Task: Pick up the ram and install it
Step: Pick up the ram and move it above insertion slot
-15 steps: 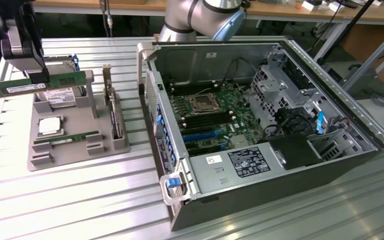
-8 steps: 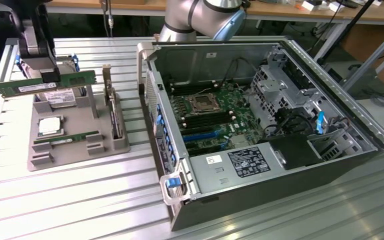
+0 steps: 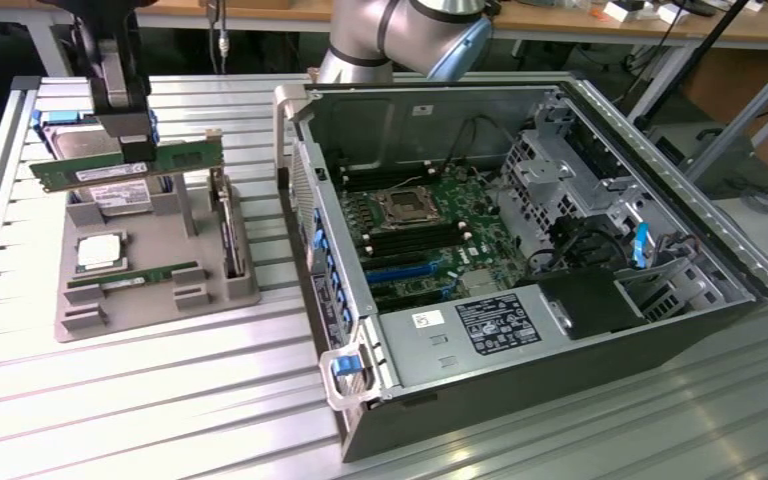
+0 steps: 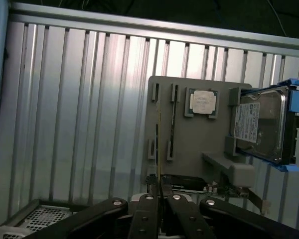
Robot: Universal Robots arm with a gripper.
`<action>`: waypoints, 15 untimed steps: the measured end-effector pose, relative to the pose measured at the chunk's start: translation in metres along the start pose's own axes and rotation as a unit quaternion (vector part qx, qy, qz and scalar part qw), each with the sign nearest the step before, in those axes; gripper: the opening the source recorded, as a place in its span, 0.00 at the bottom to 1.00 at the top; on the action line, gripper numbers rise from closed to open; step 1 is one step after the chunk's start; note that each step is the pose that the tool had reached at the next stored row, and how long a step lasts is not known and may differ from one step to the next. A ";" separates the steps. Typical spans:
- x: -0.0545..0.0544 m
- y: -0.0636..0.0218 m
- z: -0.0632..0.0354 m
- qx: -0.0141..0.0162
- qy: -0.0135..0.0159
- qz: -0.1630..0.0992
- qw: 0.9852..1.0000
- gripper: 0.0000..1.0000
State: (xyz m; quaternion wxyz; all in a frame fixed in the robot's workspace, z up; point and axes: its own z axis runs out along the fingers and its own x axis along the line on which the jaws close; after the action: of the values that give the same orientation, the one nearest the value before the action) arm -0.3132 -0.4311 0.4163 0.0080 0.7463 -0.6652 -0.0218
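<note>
The ram (image 3: pixel 124 168), a long thin green stick with dark chips and a white label, hangs level in the air above the grey parts holder (image 3: pixel 157 300) at the exterior view's left. My gripper (image 3: pixel 135 152) is shut on its upper edge. In the wrist view the held ram (image 4: pixel 159 144) appears edge-on as a thin line running out from between my gripper (image 4: pixel 160 191) fingers. A second green stick (image 3: pixel 131 277) lies in a slot of the holder below. The open computer case (image 3: pixel 544 330) with its motherboard (image 3: pixel 424 225) lies at the exterior view's right, apart from the gripper.
The holder also carries a square silver processor (image 4: pixel 203 102), a hard drive in blue rails (image 4: pixel 261 124) and an upright card (image 3: pixel 232 235). The ribbed metal table (image 3: pixel 157 400) surrounds it. The case wall (image 3: pixel 307 190) rises between holder and motherboard.
</note>
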 end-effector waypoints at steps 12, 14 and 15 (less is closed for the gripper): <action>0.004 -0.0307 -0.0013 0.000 0.000 0.000 1.000 0.13; 0.004 -0.0353 -0.0015 0.000 0.000 0.000 1.000 0.13; 0.004 -0.0377 -0.0015 0.000 0.000 0.000 1.000 0.13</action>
State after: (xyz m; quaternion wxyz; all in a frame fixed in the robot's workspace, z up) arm -0.2752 -0.4311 0.4162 0.0080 0.7463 -0.6652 -0.0218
